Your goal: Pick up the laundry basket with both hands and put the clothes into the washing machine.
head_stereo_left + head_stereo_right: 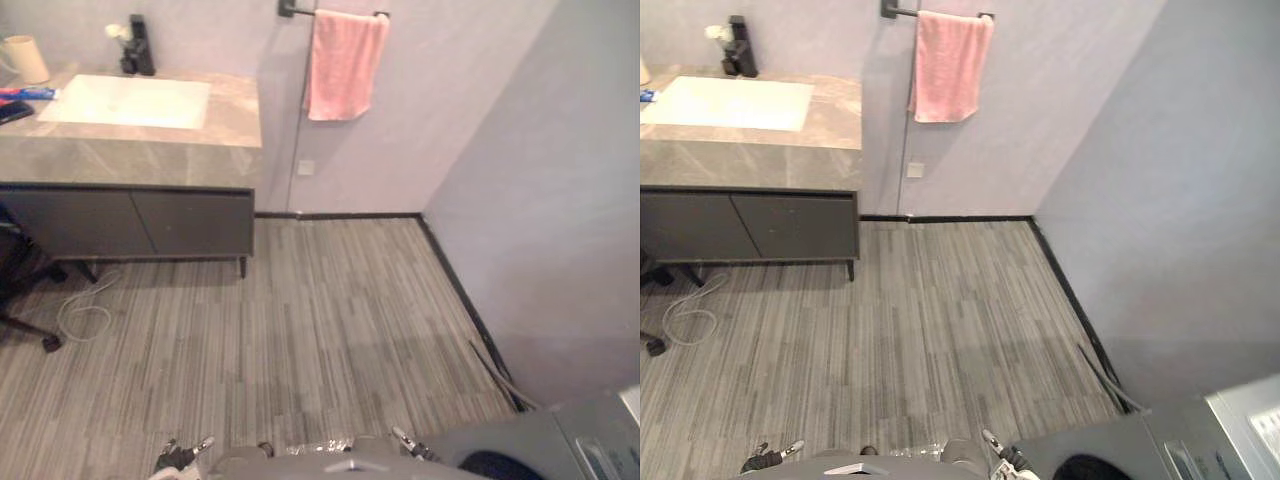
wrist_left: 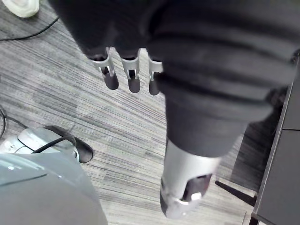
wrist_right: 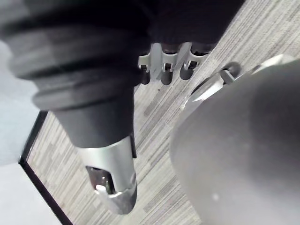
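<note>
The grey washing machine [image 1: 560,440] stands at the lower right against the wall, with the dark round of its door [image 1: 1085,468] at the bottom edge. In the left wrist view my left hand [image 2: 132,77] hangs over the striped grey floor, fingers straight and thumb [image 2: 185,187] apart, holding nothing. My right hand [image 3: 164,70] hangs the same way in the right wrist view, with bare floor past its fingers.
A dark vanity with a stone counter and white sink [image 1: 125,100] stands at the back left. A pink towel [image 1: 345,65] hangs on a wall rail. A white cable [image 1: 85,315] and a chair base [image 1: 30,330] lie at left. A hose [image 1: 495,370] runs along the right wall.
</note>
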